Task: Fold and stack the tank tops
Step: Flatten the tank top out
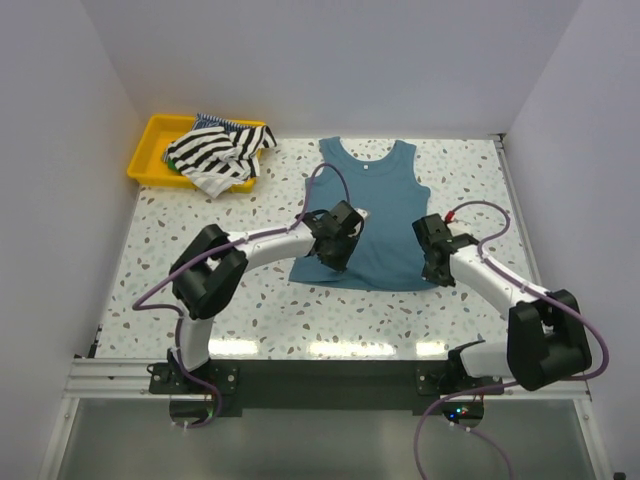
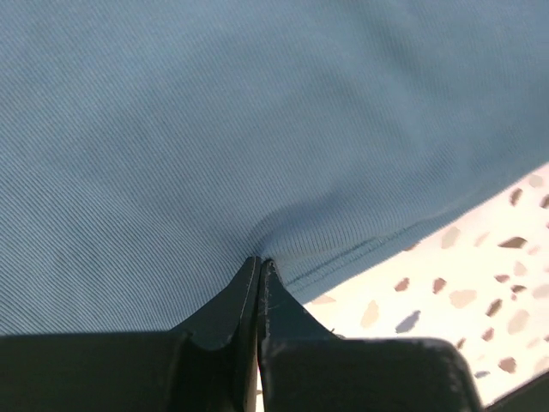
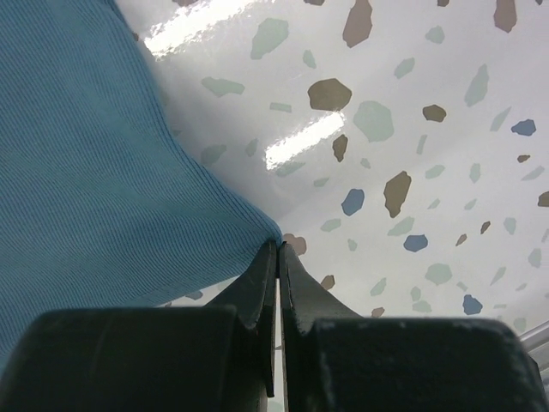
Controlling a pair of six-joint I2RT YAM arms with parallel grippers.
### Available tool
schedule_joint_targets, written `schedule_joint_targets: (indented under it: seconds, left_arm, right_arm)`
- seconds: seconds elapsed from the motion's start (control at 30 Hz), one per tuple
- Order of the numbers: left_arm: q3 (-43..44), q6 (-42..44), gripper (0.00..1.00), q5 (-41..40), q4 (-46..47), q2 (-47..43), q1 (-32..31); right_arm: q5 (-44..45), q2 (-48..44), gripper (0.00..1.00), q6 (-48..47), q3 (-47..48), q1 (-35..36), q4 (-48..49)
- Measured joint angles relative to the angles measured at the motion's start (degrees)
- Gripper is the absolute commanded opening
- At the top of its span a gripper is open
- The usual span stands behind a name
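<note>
The plain teal-blue tank top [image 1: 375, 215] lies flat on the table's middle, neck to the back. My left gripper [image 1: 335, 255] is shut on its lower hem near the left corner; in the left wrist view the cloth [image 2: 257, 129] puckers at the tips [image 2: 259, 260]. My right gripper [image 1: 437, 268] is shut on the lower right corner; in the right wrist view the cloth [image 3: 86, 189] ends at the tips [image 3: 279, 245]. The black-and-white striped tank top [image 1: 215, 150] lies crumpled in the yellow tray, with a bit of green cloth [image 1: 175, 166] and a finely blue-striped one [image 1: 212, 122] under it.
The yellow tray [image 1: 148, 150] stands at the back left corner. White walls close the left, back and right sides. The speckled tabletop [image 1: 200, 215] surrounds the teal top. Purple cables loop off both arms.
</note>
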Motion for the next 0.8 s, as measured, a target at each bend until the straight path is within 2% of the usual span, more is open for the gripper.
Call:
schedule_joint_targets:
  seconds: [0.17, 0.3, 0.37, 0.4, 0.47, 0.5, 0.53, 0.67, 0.8]
  left_arm:
    - [1.6, 1.9, 0.01, 5.4, -1.6, 0.0, 0.5]
    - [1.5, 3.1, 0.07, 10.7, -2.1, 0.0, 2.0]
    - [1.0, 3.6, 0.18, 12.7, -2.1, 0.0, 2.8]
    - [0.7, 3.9, 0.34, 13.6, -2.0, 0.0, 3.1]
    - [-0.3, 4.2, 0.43, 15.0, -2.0, 0.0, 3.7]
    - [-0.9, 4.0, 0.51, 15.3, -2.1, 0.0, 3.9]
    - [-1.5, 4.1, 0.53, 15.6, -2.0, 0.0, 3.9]
    - [-3.5, 3.3, 0.52, 15.5, -1.8, -1.3, 4.1]
    - [-4.3, 1.7, 0.48, 13.9, -1.4, -4.4, 5.2]
  right_arm:
    - [0.3, 0.9, 0.0, -0.5, 1.3, -1.7, -1.1]
    - [0.5, 2.1, 0.0, -1.0, 2.8, -3.2, -1.7]
    - [0.5, 2.7, 0.0, -1.4, 3.1, -4.1, -1.8]
    - [0.5, 3.0, 0.0, -1.6, 3.1, -4.6, -1.8]
    - [0.4, 3.7, 0.0, -2.0, 3.2, -5.4, -1.8]
    - [0.5, 4.2, 0.01, -2.1, 3.3, -5.9, -1.9]
    - [0.5, 4.7, 0.01, -2.4, 3.4, -6.3, -1.9]
    - [0.5, 7.2, 0.01, -3.4, 4.2, -8.4, -1.9]
    - [0.4, 9.5, 0.08, -5.0, 4.7, -12.3, -1.5]
